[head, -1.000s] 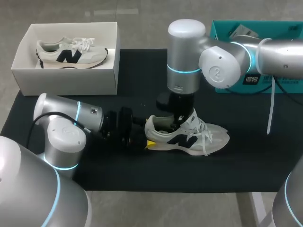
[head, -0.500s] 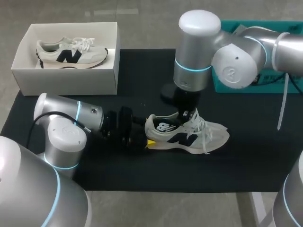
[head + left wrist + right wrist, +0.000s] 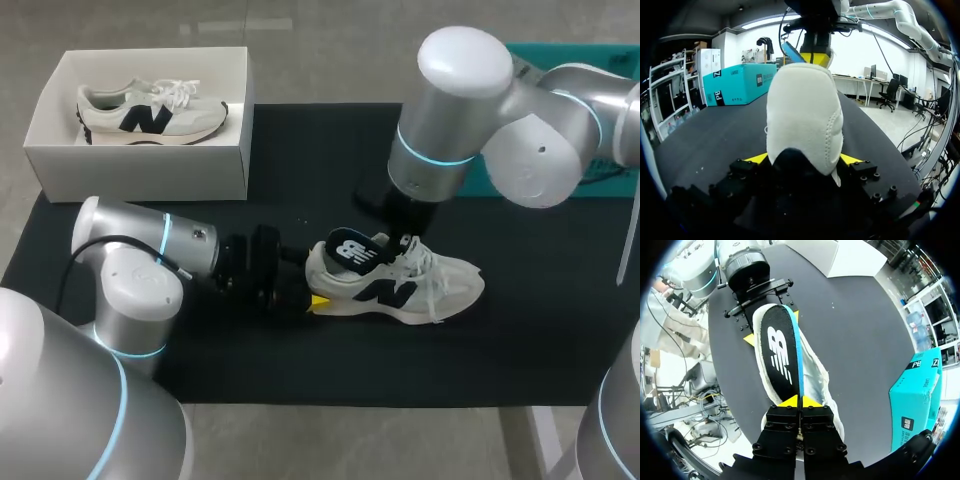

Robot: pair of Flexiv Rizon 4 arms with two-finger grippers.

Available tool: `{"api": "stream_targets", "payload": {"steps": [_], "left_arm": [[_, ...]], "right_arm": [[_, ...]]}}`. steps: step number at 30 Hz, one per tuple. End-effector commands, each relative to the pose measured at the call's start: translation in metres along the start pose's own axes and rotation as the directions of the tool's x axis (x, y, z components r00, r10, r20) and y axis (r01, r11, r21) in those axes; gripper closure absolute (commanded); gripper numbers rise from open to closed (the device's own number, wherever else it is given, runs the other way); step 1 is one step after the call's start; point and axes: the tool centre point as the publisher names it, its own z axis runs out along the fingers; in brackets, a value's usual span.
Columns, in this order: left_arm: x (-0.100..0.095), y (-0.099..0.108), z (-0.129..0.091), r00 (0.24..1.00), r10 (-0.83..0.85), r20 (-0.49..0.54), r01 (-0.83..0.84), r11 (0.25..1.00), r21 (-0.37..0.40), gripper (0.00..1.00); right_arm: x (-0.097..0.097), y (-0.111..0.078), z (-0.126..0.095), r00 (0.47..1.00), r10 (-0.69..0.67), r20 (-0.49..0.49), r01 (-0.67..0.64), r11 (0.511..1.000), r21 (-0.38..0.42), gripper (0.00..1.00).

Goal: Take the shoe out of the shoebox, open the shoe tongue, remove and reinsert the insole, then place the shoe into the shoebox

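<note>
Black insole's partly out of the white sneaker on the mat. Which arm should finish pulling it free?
Right. The right gripper is shut on the black insole, already partly lifted from the white sneaker; the left gripper clamps the heel, steadying it.

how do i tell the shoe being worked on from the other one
Find the black mat with the white shoebox at its far left corner. The shoe lies in the mat's middle. Unlike its twin inside the box, it has a dark insole sticking up out of its opening.
</note>
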Motion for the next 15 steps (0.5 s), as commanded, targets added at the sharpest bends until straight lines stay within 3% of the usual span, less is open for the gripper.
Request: {"api": "stream_targets", "payload": {"steps": [1, 15], "left_arm": [[-0.001, 0.001, 0.003, 1.000, 0.000, 0.001, 0.000, 1.000, -0.002, 1.00], [-0.001, 0.001, 0.003, 1.000, 0.000, 0.001, 0.000, 1.000, -0.002, 1.00]], "right_arm": [[-0.001, -0.004, -0.008, 1.000, -0.007, 0.020, 0.009, 0.994, -0.113, 1.00], [-0.018, 0.032, -0.014, 0.995, -0.068, 0.066, 0.084, 0.957, -0.278, 1.00]]}}
